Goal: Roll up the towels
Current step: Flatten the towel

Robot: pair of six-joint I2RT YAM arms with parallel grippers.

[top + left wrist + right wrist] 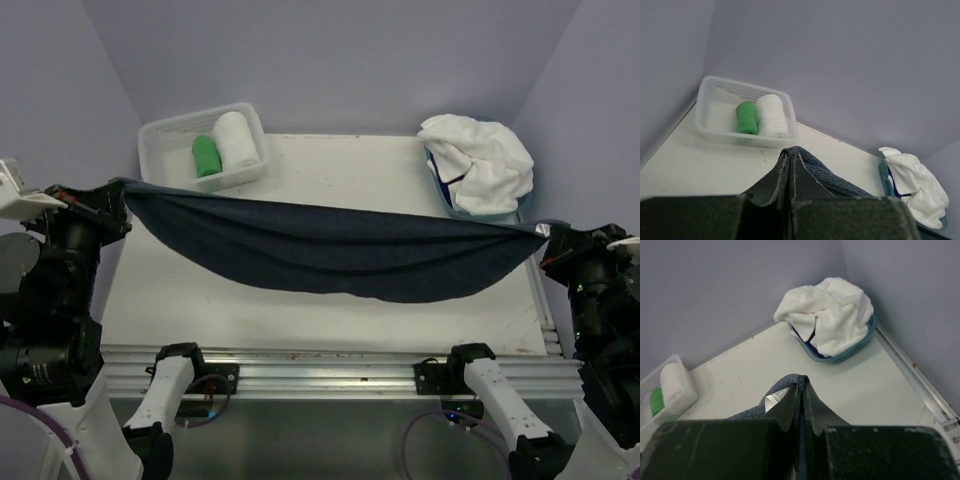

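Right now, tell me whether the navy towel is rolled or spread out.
Spread out, not rolled: the navy towel hangs stretched between the left gripper and the right gripper, each shut on a corner, its middle sagging.

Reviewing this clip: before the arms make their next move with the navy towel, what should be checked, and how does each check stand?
1. Left fingers shut on one corner of the navy towel: ok.
2. Right fingers shut on the opposite corner: ok.
3. Towel spread between the arms without twists: ok, it sags in the middle.
4. Sagging middle off the table: cannot tell.
5. Room in the basket beside the green roll and white roll: ok.
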